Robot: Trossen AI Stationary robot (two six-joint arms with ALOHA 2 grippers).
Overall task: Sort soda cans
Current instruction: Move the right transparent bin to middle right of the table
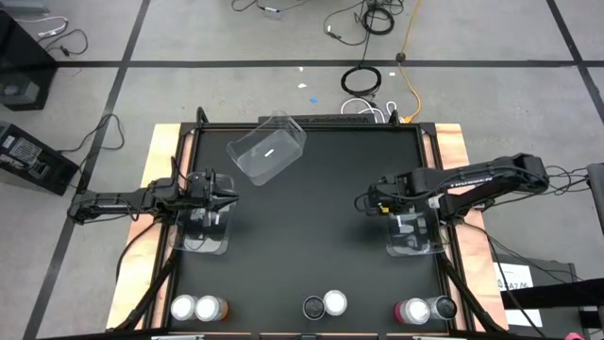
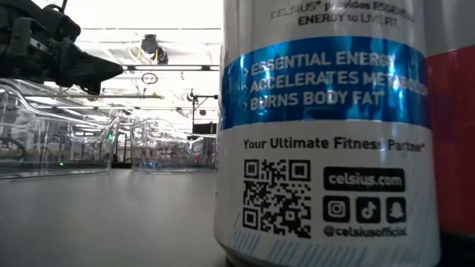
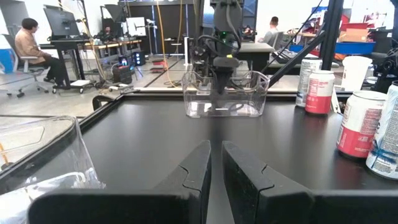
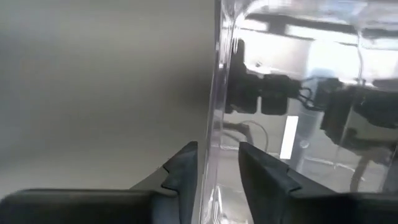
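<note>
Six soda cans stand in pairs along the table's near edge: an orange pair (image 1: pixel 196 307), a dark and a silver one (image 1: pixel 326 304), and a pink and a grey one (image 1: pixel 427 309). My right gripper (image 4: pixel 217 152) points down at the right-hand clear bin (image 1: pixel 415 236). It is open, with one finger on each side of the bin's wall (image 4: pixel 216 93); I cannot tell whether either finger touches it. My left gripper (image 3: pixel 216 149) is level and shut, holds nothing, and hovers over the left clear bin (image 1: pixel 203 234).
A third clear bin (image 1: pixel 269 146) lies tilted near the table's far edge. Bare black tabletop lies between the two arms. Wooden rails (image 1: pixel 156 189) run along the table's left and right sides. People sit at desks in the room beyond (image 3: pixel 28 43).
</note>
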